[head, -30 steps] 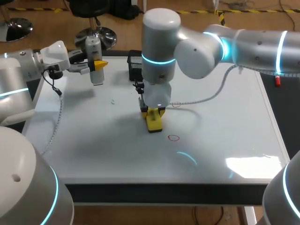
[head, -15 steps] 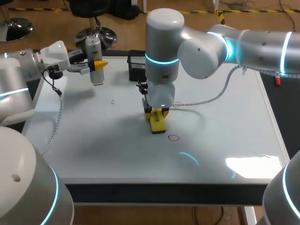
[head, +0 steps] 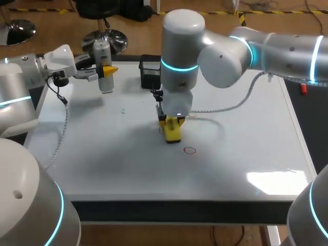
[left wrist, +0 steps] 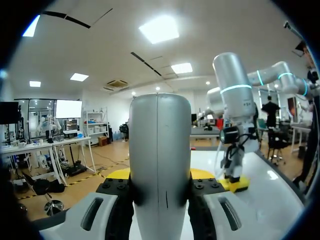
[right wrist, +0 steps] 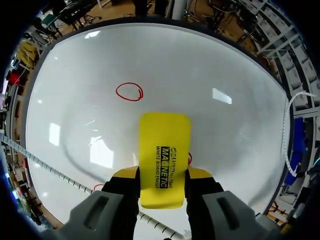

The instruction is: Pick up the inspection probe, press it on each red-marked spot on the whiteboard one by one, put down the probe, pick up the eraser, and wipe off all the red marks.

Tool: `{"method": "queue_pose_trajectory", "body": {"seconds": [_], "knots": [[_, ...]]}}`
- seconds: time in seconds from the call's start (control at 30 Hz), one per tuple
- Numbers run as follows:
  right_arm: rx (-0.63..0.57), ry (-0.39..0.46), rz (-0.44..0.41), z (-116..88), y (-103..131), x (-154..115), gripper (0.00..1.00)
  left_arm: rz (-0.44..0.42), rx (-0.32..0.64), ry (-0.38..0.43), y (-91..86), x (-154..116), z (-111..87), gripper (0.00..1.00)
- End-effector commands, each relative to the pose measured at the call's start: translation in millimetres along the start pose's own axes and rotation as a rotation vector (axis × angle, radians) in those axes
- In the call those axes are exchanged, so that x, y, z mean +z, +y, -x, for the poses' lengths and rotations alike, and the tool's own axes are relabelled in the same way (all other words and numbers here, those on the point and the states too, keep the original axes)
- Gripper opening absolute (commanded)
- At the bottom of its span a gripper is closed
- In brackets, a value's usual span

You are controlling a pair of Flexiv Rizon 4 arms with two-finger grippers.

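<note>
Left gripper is clamping the inspection probe from both sides. Its yellow fingertips are peeking out either side of the grey body in the left wrist view. The probe's lower end is getting cut off there, and from the head view I can't tell if it is touching the whiteboard. Left arm is coming in low from the left edge, wrist roughly level, holding the probe upright over the board's far-left part. A black box at the far edge is sitting half hidden behind the right arm. Right arm is coming in from the right, big elbow joint high, last link pointing straight down at mid-board. Right gripper is squeezing the yellow eraser between both fingers; contact with the board is hard to judge. One red circle is lying just ahead of the eraser, apart from it. Another red mark is showing only as a sliver behind the wrist. A red scrap is poking out beside the eraser, rest covered.
</note>
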State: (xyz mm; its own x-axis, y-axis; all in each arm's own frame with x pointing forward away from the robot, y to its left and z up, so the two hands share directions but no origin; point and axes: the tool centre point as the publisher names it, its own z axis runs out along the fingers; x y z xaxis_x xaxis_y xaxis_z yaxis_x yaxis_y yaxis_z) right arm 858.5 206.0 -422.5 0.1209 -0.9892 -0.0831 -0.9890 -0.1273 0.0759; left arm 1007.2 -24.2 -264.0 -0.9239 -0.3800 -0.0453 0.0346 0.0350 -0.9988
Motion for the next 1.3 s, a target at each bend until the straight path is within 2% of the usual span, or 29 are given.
{"method": "queue_pose_trajectory", "body": {"seconds": [0.03,0.2,0.37,0.77,1.3], "knots": [[-0.016,-0.033,-0.016,-2,-2,-33,0.00,0.000,0.002,-0.002,-0.9,0,-0.6,0.00],[-0.048,-0.048,-0.034,11,-11,-54,0.00,0.000,0.002,-0.002,-0.9,0,-0.6,0.00],[-0.072,-0.045,-0.034,26,-14,-55,0.00,0.000,0.002,-0.002,-0.9,0,-0.6,0.00],[-0.086,-0.041,-0.003,57,-5,-32,0.00,0.000,0.002,-0.002,-0.9,0,-0.6,0.00],[-0.100,-0.025,0.049,67,4,-1,0.00,0.000,0.002,-0.002,-0.9,0,-0.6,0.00]]}}
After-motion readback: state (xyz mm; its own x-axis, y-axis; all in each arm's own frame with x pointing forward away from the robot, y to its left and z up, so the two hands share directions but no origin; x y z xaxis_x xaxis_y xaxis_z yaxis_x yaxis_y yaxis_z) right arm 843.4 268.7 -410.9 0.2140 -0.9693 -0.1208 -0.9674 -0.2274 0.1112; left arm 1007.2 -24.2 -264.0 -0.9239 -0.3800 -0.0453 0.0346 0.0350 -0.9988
